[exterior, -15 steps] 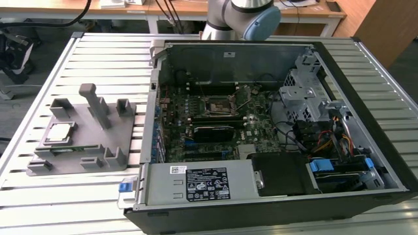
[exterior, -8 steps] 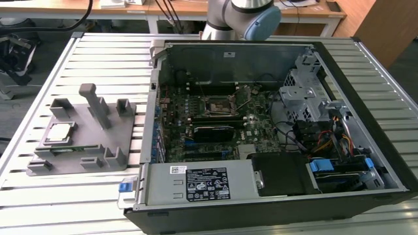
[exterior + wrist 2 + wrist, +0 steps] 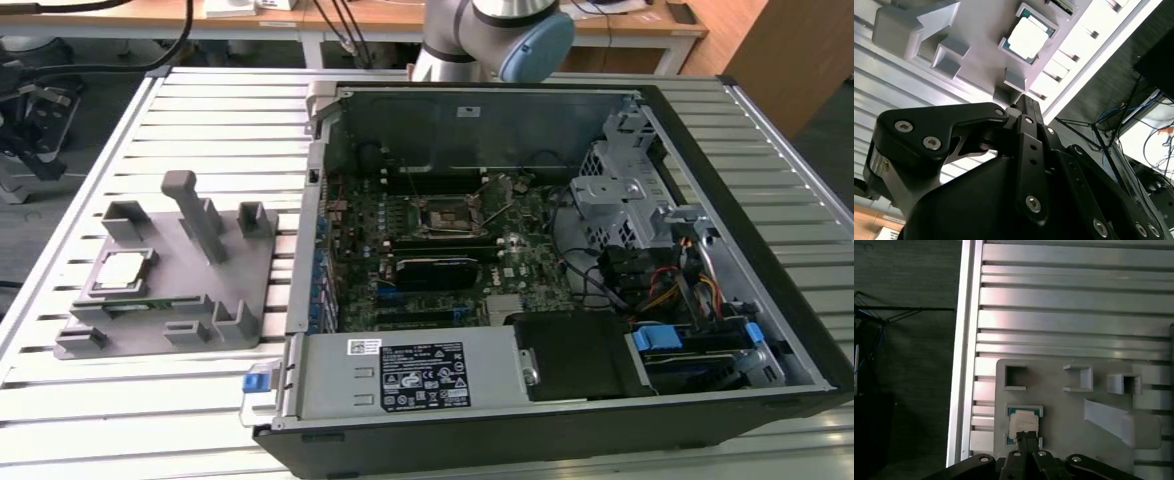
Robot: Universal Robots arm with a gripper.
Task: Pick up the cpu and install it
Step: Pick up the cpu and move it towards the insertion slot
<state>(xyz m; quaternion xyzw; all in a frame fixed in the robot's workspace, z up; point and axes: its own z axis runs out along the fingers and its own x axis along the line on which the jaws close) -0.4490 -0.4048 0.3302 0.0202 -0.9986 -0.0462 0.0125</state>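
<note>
Here the cpu (image 3: 123, 268) lies flat in a shallow square nest on the grey fixture (image 3: 200, 295), silvery top plate up, with a thin green board edge showing around it. The nest sits on the side of the fixture that is farthest from the open computer case (image 3: 534, 425), and the fixture's upright posts (image 3: 198, 215) stand between the nest and the case. The fixture rests on the slatted metal surface (image 3: 200, 110), and the case stands just beside it, on the exterior view's right of it. Inside the case the motherboard (image 3: 514, 255) lies face up, and its square socket (image 3: 445, 215) is bare, well apart from the fixture. Part of the arm (image 3: 514, 40) rises beyond the far wall of the case. In both wrist views the hand (image 3: 1026, 436) hangs above the fixture, its two black fingers (image 3: 1022, 445) pressed together and gripping nothing. In the first wrist view the fingertips line up with the near edge of the cpu (image 3: 1023, 421), with the fixture's open square pockets (image 3: 1015, 377) farther off. In the second wrist view the hand (image 3: 1021, 100) points toward the fixture's edge blocks (image 3: 1015, 80), and the cpu (image 3: 1028, 36) lies apart from the tips in its nest, untouched. The hand is well above the fixture.
</note>
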